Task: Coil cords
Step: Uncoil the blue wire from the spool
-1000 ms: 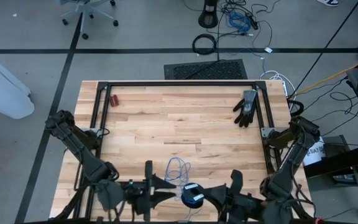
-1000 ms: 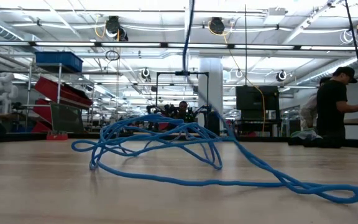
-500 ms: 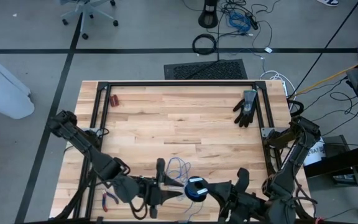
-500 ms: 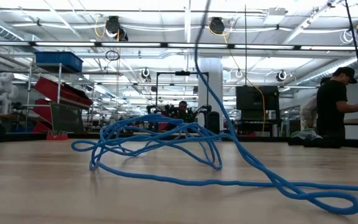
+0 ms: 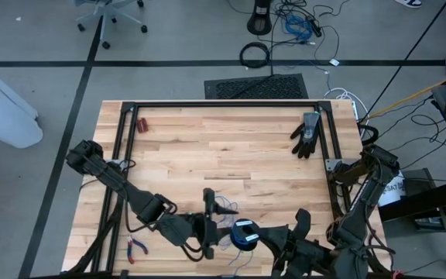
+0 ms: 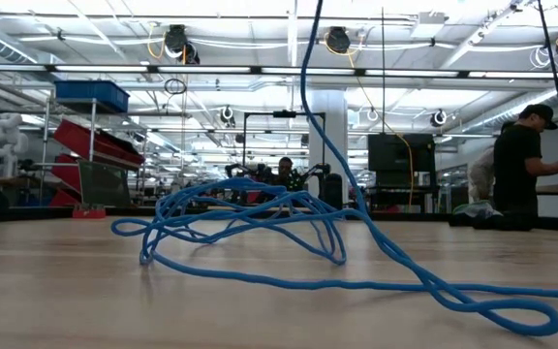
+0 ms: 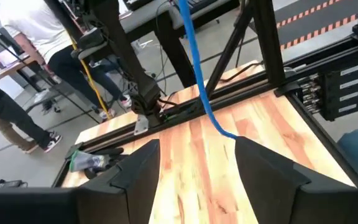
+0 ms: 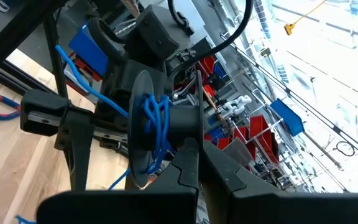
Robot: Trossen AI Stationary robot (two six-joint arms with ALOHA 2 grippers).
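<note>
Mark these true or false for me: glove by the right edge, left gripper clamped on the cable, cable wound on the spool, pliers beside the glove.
1. The black glove lies near the table's right edge. True.
2. The left gripper is clamped on the blue cable. False: its fingers stand apart, gripping nothing.
3. Blue cable is wound on the spool in the right gripper. True.
4. The red-handled pliers lie beside the glove. False: they lie at the left front, far from it.

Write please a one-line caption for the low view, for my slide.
Loose blue cord lies tangled on the wooden table, one strand rising steeply out of the picture.
</note>
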